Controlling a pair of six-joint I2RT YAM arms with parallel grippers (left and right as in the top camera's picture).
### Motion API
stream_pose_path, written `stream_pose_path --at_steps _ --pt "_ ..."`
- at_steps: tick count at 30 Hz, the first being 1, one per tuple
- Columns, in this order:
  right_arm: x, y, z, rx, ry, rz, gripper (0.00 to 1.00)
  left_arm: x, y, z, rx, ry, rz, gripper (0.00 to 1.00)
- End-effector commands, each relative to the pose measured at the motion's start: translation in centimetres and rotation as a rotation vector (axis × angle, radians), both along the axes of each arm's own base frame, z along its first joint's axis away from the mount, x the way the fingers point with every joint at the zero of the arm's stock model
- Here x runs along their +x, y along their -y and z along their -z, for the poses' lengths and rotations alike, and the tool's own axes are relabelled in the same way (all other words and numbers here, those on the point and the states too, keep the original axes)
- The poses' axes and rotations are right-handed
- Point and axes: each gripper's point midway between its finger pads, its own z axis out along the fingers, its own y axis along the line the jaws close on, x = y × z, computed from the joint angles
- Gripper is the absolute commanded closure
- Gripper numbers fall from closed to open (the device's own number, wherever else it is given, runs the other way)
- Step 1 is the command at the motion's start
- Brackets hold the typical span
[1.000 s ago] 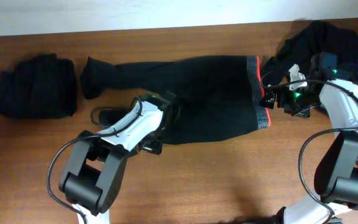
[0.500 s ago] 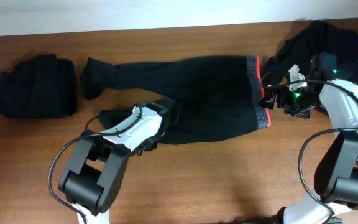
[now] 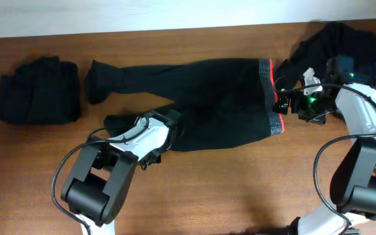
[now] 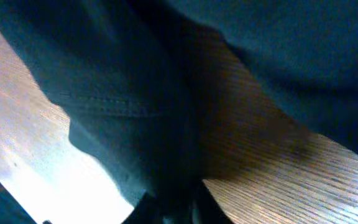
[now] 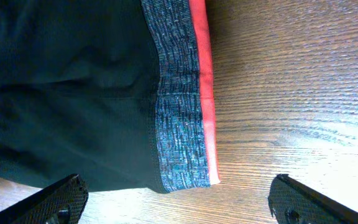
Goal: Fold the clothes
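Black trousers (image 3: pixel 220 98) lie flat across mid desk (image 3: pixel 240 189), grey waistband (image 5: pixel 176 118) w/ red-orange edge at the right end; left claw (image 3: pixel 164 127) is closed tight, pinching leg cloth, right claw (image 5: pixel 179 202) gapes wide at the waistband, holding nothing; 1 dark bundle (image 3: pixel 38 91) sits far left.

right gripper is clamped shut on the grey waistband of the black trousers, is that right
No: the right gripper is open, its jaws wide apart above the grey waistband of the black trousers, not clamped on it. The right wrist view shows this.
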Motion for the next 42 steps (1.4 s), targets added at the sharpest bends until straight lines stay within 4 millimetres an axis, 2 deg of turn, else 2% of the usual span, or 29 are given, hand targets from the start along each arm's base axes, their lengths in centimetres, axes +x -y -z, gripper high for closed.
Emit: stream_pose_path --at_steps 1,4,7,8,11,12,14,17,18,22,26,30,31,32,33,34,35,36,42 --pt "0.4 -0.3 -0.6 0.009 0.017 -0.007 0.01 0.6 0.1 -0.9 -0.003 0.016 -0.014 0.99" --pt "0.4 -0.3 -0.6 0.009 0.017 -0.007 0.01 1.9 0.8 -3.0 -0.015 0.04 -0.013 0.99" --pt "0.4 -0.3 -0.6 0.009 0.017 -0.007 0.01 4.0 1.5 -6.2 -0.035 0.104 -0.016 0.99" --pt "0.4 -0.3 -0.6 0.009 0.017 -0.007 0.01 5.1 1.5 -8.1 -0.044 0.15 -0.024 0.99" --pt "0.4 -0.3 -0.6 0.009 0.017 -0.007 0.01 6.6 0.0 -11.7 -0.054 0.24 -0.068 0.99" --pt "0.4 -0.3 -0.6 0.009 0.017 -0.007 0.01 7.0 -1.4 -13.1 -0.051 0.277 -0.102 0.99" --pt "0.4 -0.3 -0.6 0.009 0.018 -0.007 0.01 7.1 -3.8 -14.3 -0.059 0.312 -0.168 1.0" --pt "0.4 -0.3 -0.6 0.009 0.018 -0.007 0.01 6.8 -6.8 -15.6 -0.104 0.343 -0.267 0.99" --pt "0.4 -0.3 -0.6 0.009 0.017 -0.007 0.01 6.6 -8.3 -16.2 -0.115 0.363 -0.319 0.99" --pt "0.4 -0.3 -0.6 0.009 0.017 -0.007 0.01 6.0 -12.4 -16.6 -0.11 0.383 -0.446 1.0" --pt "0.4 -0.3 -0.6 0.009 0.017 -0.007 0.01 6.0 -15.1 -16.7 -0.082 0.416 -0.514 1.0" --pt "0.4 -0.3 -0.6 0.009 0.017 -0.007 0.01 5.9 -16.8 -17.2 -0.04 0.445 -0.543 0.99" --pt "0.4 -0.3 -0.6 0.009 0.017 -0.007 0.01 5.9 -17.2 -17.3 -0.027 0.452 -0.549 0.93" --pt "0.4 -0.3 -0.6 0.009 0.017 -0.007 0.01 6.0 -17.5 -17.4 -0.021 0.457 -0.553 0.79" --pt "0.4 -0.3 -0.6 0.009 0.017 -0.007 0.01 6.0 -17.7 -17.4 -0.016 0.462 -0.558 0.6" --pt "0.4 -0.3 -0.6 0.009 0.017 -0.007 0.01 5.9 -17.9 -17.5 -0.009 0.465 -0.561 0.31" --pt "0.4 -0.3 -0.6 0.009 0.016 -0.007 0.01 5.9 -18.1 -17.5 -0.004 0.468 -0.564 0.19" --pt "0.4 -0.3 -0.6 0.009 0.017 -0.007 0.01 5.9 -18.4 -17.6 0.004 0.473 -0.569 0.01" --pt "0.4 -0.3 -0.6 0.009 0.017 -0.007 0.02 5.6 -19.5 -17.7 0.013 0.48 -0.602 0.01"
